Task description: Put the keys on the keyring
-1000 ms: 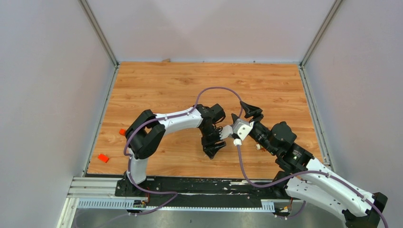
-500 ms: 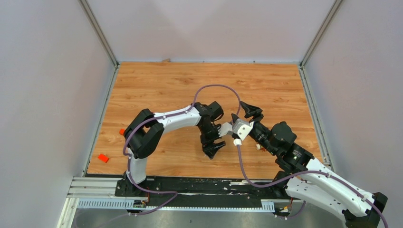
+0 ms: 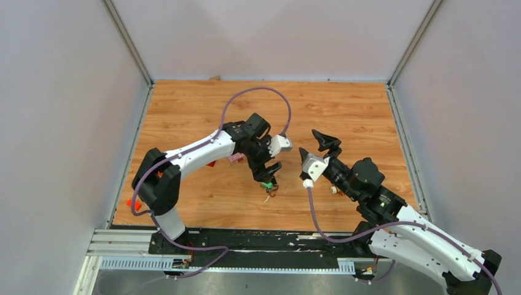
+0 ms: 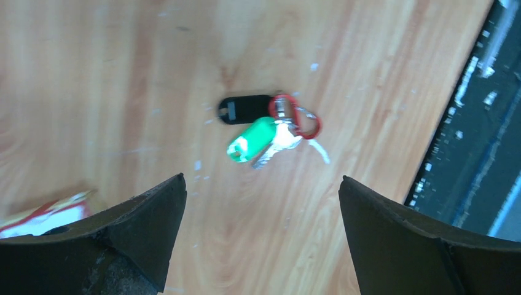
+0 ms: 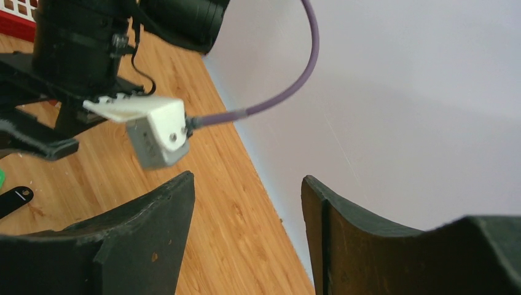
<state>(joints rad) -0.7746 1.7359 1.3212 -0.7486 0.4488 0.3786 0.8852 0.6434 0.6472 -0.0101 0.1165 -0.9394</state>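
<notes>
- Nearest the arm bases, the black rail (image 3: 258,236) runs along the table's (image 3: 344,110) front edge. In the left wrist view it lies close to the task's things.
- Just beyond it, the keyring (image 4: 296,117) lies flat on the wood. The black-headed key (image 4: 244,109) touches its left side and the green-headed key (image 4: 252,140) lies just below. Both blades meet the red loop and look threaded on, though the blur makes it impossible to tell whether each is fully seated.
- The left gripper (image 4: 261,190) hangs directly above this cluster, jaws spread wide and holding nothing.
- To its right and slightly farther back, the right gripper (image 5: 246,209) points toward the left wrist. Its jaws are apart with nothing between them.
- The left arm's purple cable (image 5: 289,92) and white camera block (image 5: 156,132) sit just ahead of those fingers.
- Farther back, part of a red box (image 5: 18,15) with white squares shows behind the left arm.
- Risks, as a judgement:
  - If a key is only hooked partway, lifting or nudging the loop could let it slide off.
  - The pieces are thin and flat, so a descending finger may push them toward the rail instead of pinching them.
  - A forward move by the right gripper could snag the cable.
</notes>
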